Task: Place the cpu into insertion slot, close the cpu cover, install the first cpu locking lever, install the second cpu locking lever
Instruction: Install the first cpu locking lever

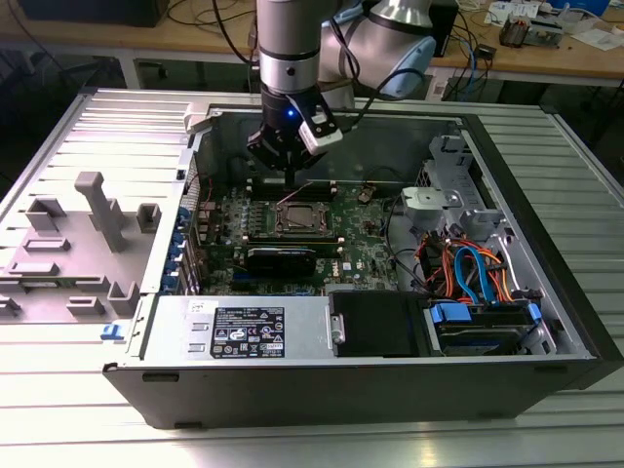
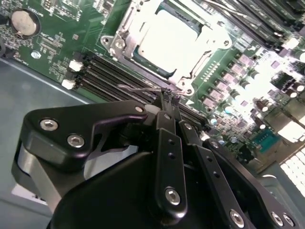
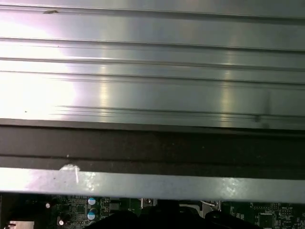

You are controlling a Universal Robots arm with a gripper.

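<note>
**Ribbed metal, case wall and a strip of board**

Most of what I see in the first wrist view is the ribbed metal surface [image 3: 152, 62], its long parallel grooves catching bright glare at one end. Next to it runs the dark case edge [image 3: 152, 145], then a pale grey metal lip [image 3: 157, 183] with a small scuff. Past the lip lies a thin band of green circuit board [image 3: 78, 210] with two small blue-topped capacitors [image 3: 91, 208].

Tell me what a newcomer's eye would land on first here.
First the open computer case on the ribbed metal table, with the arm reaching in from above. Its black pincer hangs just beside the silver cpu cover, fingertips pinched at a thin wire lever. The cpu glares bright in the insertion slot.
</note>
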